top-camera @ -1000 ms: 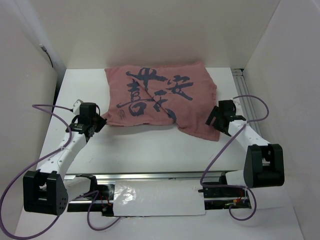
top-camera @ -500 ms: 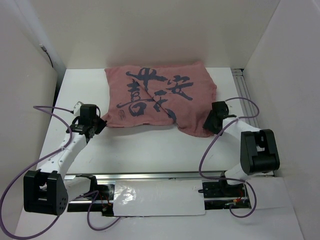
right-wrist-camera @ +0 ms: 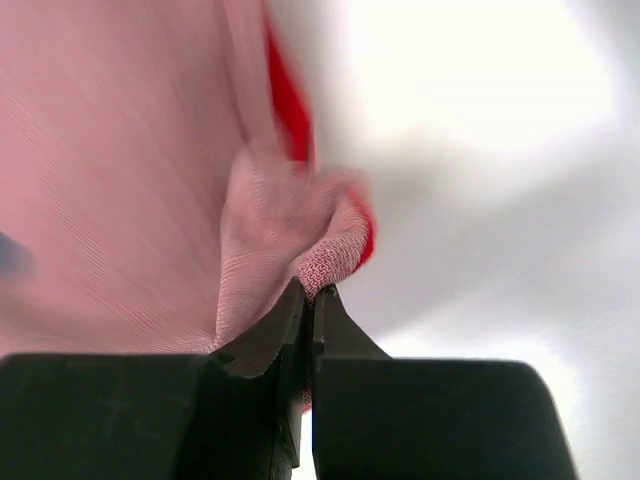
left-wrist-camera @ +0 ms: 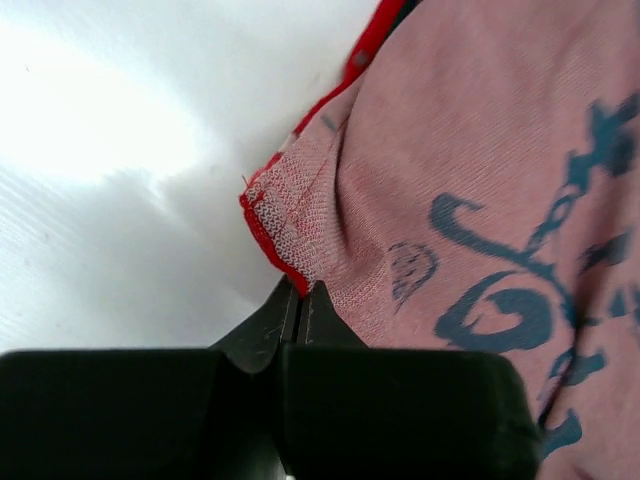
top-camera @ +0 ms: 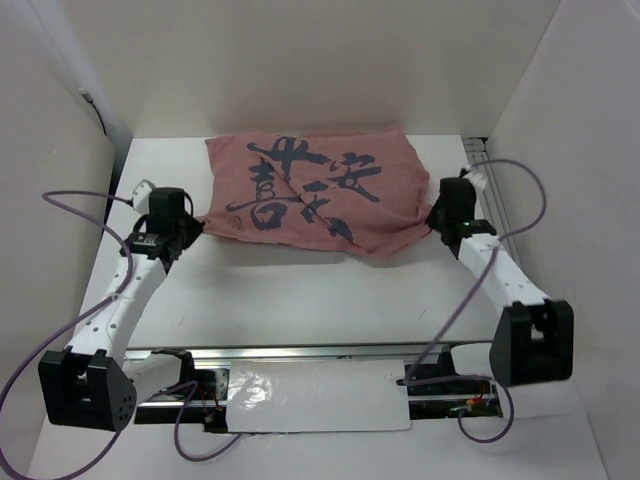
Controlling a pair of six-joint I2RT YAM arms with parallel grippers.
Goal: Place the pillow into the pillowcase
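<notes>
The fingers of the left gripper (left-wrist-camera: 302,298) are pressed together on the red-hemmed left corner of the dull pink cloth pillowcase (top-camera: 320,195) with dark blue marks. Those of the right gripper (right-wrist-camera: 310,295) are closed on a bunched fold of its right edge. Under the pillowcase a white table (top-camera: 300,290) is seen, enclosed by pale walls (top-camera: 300,60).

Pillowcase (right-wrist-camera: 130,170): blurred in right wrist view; cropped by the edges of both wrist views; gripped hem hidden between jaws.
</notes>
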